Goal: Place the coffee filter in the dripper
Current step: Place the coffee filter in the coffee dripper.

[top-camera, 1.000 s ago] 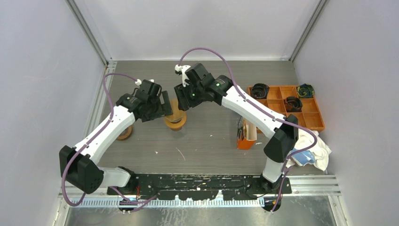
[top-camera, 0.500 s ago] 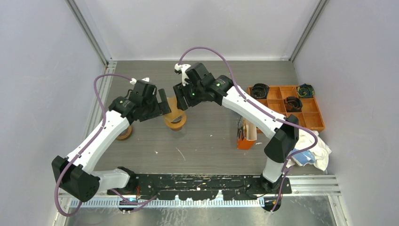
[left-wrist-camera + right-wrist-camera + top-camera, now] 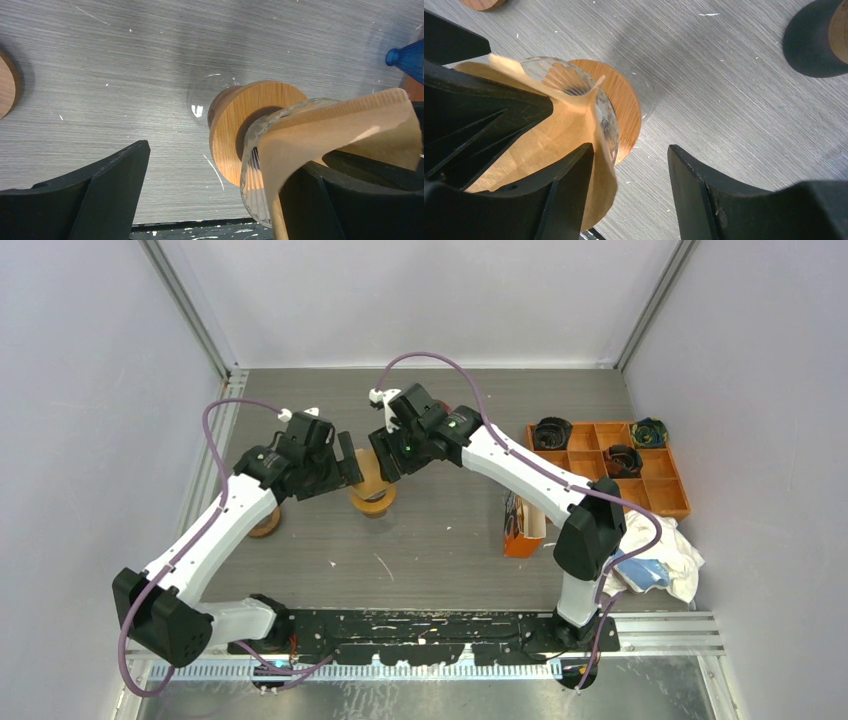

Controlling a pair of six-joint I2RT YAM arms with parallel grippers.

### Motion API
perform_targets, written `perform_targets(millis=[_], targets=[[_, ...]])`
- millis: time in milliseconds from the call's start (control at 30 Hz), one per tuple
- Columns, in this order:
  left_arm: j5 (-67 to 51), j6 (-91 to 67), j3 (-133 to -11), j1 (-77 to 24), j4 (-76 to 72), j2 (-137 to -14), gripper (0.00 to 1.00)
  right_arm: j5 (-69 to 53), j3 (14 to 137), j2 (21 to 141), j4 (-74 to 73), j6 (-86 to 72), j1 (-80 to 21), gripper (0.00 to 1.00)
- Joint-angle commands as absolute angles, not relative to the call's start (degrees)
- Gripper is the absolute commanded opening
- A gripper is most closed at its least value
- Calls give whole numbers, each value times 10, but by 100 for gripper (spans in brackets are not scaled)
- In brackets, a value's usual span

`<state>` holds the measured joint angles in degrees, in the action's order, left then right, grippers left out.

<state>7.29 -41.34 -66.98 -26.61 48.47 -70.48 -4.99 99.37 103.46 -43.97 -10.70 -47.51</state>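
Right gripper (image 3: 631, 150) stands spread, one finger inside the coffee filter (image 3: 549, 140), which sits partly in the glass dripper (image 3: 606, 117). Left gripper (image 3: 222, 155), spread wide, flanks the dripper at nine o'clock. Orange tray (image 3: 640, 475) lies toward three o'clock.

Overhead the dripper (image 3: 372, 501) is mostly hidden; coffee filter (image 3: 345, 125) between the grippers.

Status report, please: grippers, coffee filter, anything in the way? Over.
Left gripper open, right gripper open, both at the dripper. Coffee filter partly in, creased, standing over the rim. Nothing else in the way.
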Motion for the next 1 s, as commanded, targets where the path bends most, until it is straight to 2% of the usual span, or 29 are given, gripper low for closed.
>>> perform_targets(millis=[0, 433, 967], targets=[[78, -408, -662, -264, 470, -715, 93, -38, 999, 1035, -421, -97, -475, 62], [93, -410, -646, -263, 470, -712, 92, -38, 994, 1043, -420, -92, -475, 62], [75, -416, -640, -263, 435, -650, 99, -36, 994, 1037, -416, -91, -475, 62]])
